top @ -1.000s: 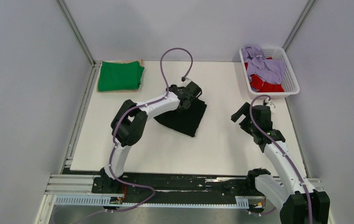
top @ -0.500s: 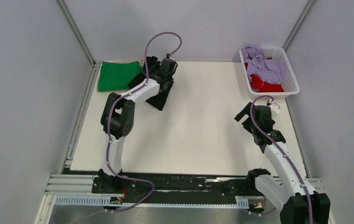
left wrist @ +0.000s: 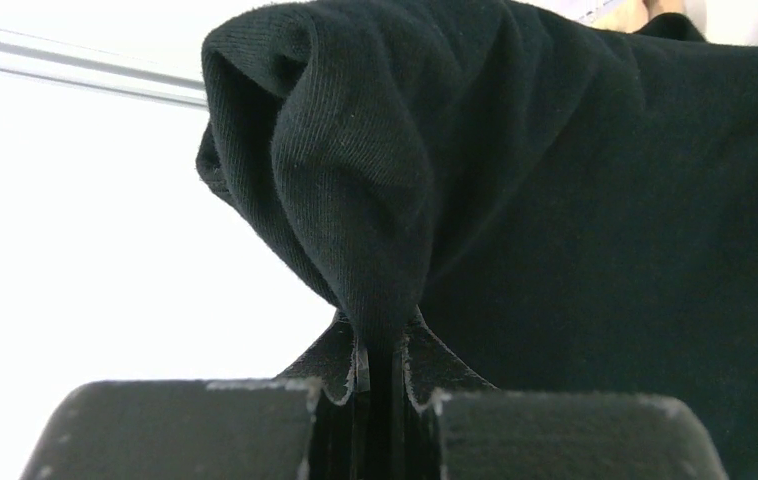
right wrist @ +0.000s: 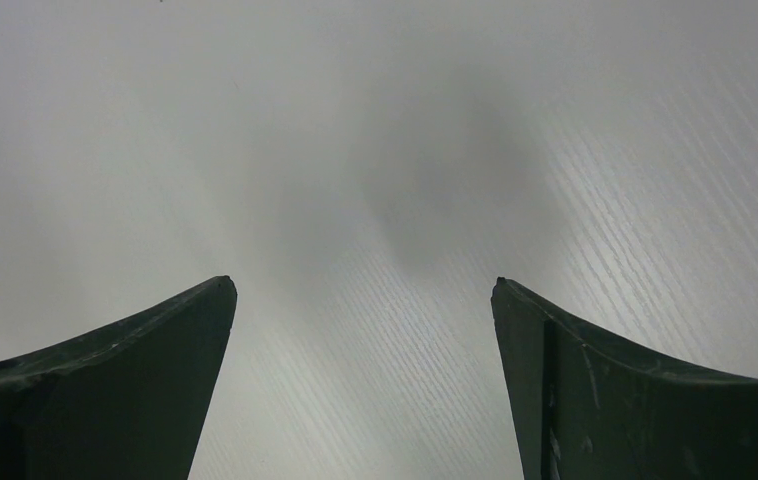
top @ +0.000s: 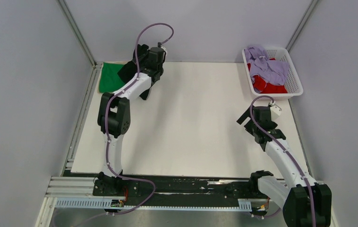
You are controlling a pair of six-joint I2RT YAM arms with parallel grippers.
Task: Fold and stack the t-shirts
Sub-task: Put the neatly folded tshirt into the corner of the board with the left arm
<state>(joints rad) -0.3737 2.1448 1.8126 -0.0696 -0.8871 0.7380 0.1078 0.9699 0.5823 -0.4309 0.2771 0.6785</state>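
My left gripper (left wrist: 383,352) is shut on a fold of the black t-shirt (left wrist: 575,180), which hangs bunched from the jaws. In the top view the left gripper (top: 139,59) holds the black t-shirt (top: 126,72) at the far left of the table, its edge over the folded green t-shirt (top: 108,78). A lavender t-shirt (top: 268,67) and a red t-shirt (top: 263,85) lie crumpled in the white basket (top: 294,71). My right gripper (top: 244,117) is open and empty above bare table; the right wrist view shows it too (right wrist: 363,290).
The white table (top: 200,123) has a metal rail along its left edge (top: 83,109). Grey walls close in the back and both sides. The basket stands at the far right corner, just beyond the right arm.
My left arm has carried the black t-shirt from the middle of the table to the far left, up to the green t-shirt. The right arm has hardly moved.
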